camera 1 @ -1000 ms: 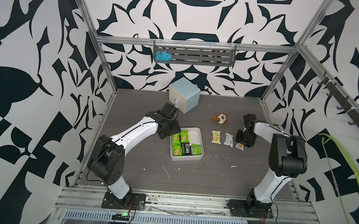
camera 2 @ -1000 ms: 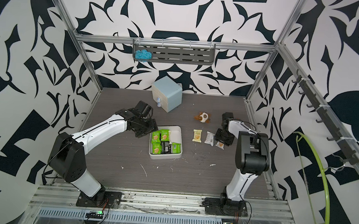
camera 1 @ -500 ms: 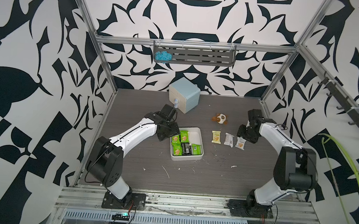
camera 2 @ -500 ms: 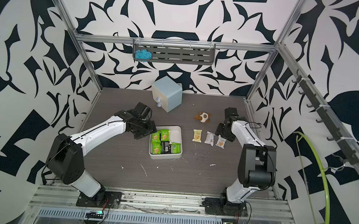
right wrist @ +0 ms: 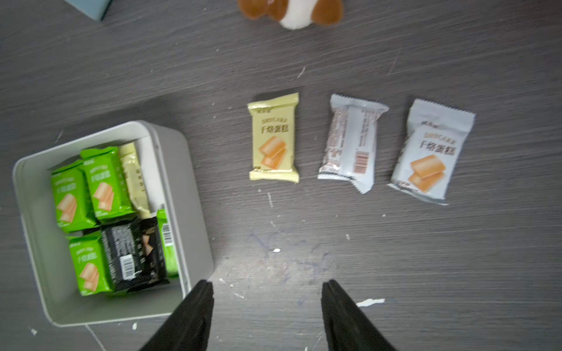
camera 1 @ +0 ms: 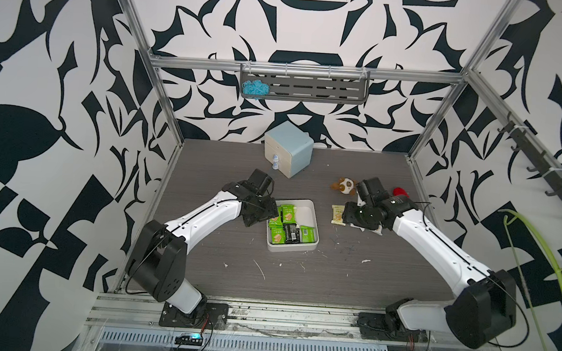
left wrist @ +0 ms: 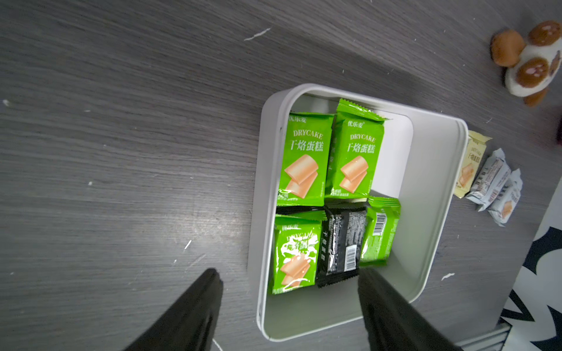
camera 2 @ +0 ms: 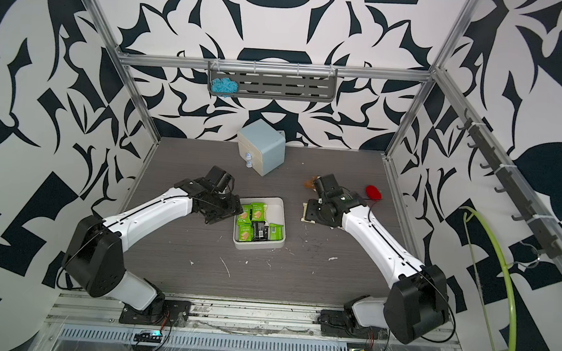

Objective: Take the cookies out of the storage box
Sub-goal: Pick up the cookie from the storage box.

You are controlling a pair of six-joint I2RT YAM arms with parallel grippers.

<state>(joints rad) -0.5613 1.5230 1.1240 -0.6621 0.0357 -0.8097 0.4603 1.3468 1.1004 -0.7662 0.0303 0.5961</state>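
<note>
The storage box (camera 1: 316, 216) is an off-white tray at mid-table, and in it lie the cookies (camera 1: 286, 214): several green packets (left wrist: 304, 158) and a black one (left wrist: 340, 243). A pale yellow packet (right wrist: 133, 176) stands at their side. Three more packets lie on the table to its right: pale yellow (right wrist: 273, 138) and two white (right wrist: 352, 142) (right wrist: 431, 152). My left gripper (left wrist: 289, 282) is open at the box's left wall (left wrist: 258, 243), one finger outside and one over the inside. My right gripper (right wrist: 267, 287) hangs open and empty over bare table between the box (right wrist: 182, 188) and the loose packets.
A light-blue cube cabinet (camera 1: 288, 148) stands at the back. A brown-white plush toy (camera 1: 345, 186) and a red object (camera 1: 400, 192) lie behind my right wrist. In both top views my right arm (camera 1: 431, 237) covers the two white packets. White scuffs mark the table front.
My right gripper has let go of a white packet, opened wider and swung left toward the box. The left arm has hardly moved.
</note>
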